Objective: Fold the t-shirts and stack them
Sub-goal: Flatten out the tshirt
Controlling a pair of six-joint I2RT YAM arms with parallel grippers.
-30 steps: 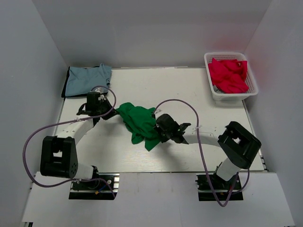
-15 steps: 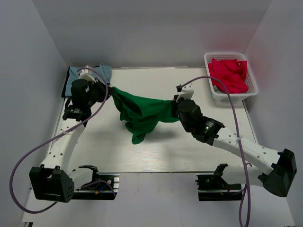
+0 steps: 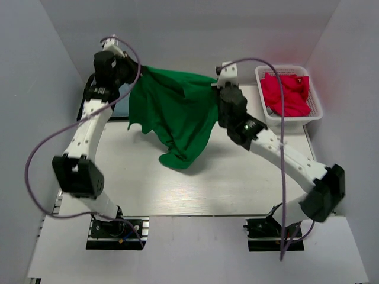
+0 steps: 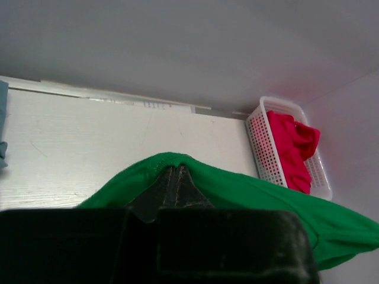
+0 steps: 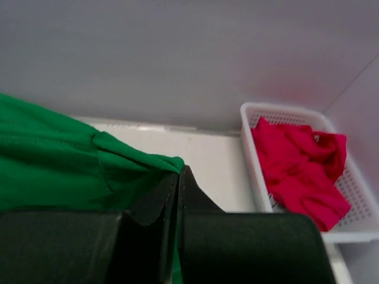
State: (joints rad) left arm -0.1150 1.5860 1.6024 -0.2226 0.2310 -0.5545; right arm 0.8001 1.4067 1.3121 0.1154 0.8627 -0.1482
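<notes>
The green shirt (image 3: pixel 177 115) hung spread out in the upper middle of the overhead view, strung between the two claws. The left claw (image 3: pixel 131 68) was clamped shut on the cloth's upper left corner, near the top left of the frame. The right claw (image 3: pixel 218 90) was clamped shut on its upper right corner, a little lower and just left of the basket (image 3: pixel 317 113). From that top edge the shirt sagged down and narrowed to a bunched tip near the middle of the frame, over the tabletop (image 3: pixel 237 177). I could not tell whether that tip touched the surface.

From the left wrist, the fingers were pressed together with a green fold wrapped over their tips, the cloth running off toward the lower right corner. From the right wrist, the shirt filled the left side of the frame, and its hem ended right at the closed tips.

The red shirts (image 3: pixel 285 94) lay heaped in the basket at the upper right, well apart from the green one. A sliver of a pale shirt (image 4: pixel 2 118) showed at the left edge of the left wrist view.
</notes>
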